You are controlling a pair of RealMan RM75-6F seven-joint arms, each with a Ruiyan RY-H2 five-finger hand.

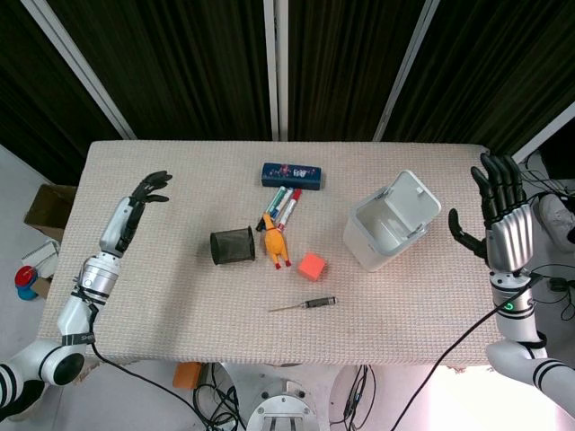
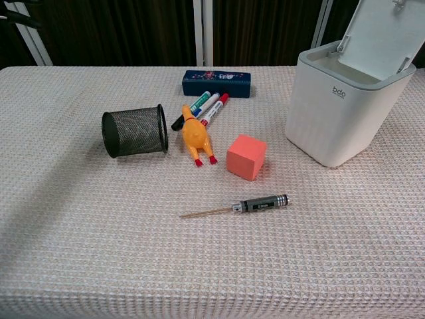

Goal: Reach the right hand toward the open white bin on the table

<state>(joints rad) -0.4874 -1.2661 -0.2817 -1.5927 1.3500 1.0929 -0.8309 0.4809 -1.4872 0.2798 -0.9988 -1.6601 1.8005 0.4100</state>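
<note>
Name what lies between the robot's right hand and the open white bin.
Nothing: the head view shows only bare tablecloth between the right hand and the white bin.

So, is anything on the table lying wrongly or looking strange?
Yes, the black wire-mesh pen cup lies tipped on its side, with nothing visible inside, while the three markers lie loose on the cloth beside the yellow rubber chicken. The white plastic bin stands upright with its lid open. Nothing looks spilled or damaged.
</note>
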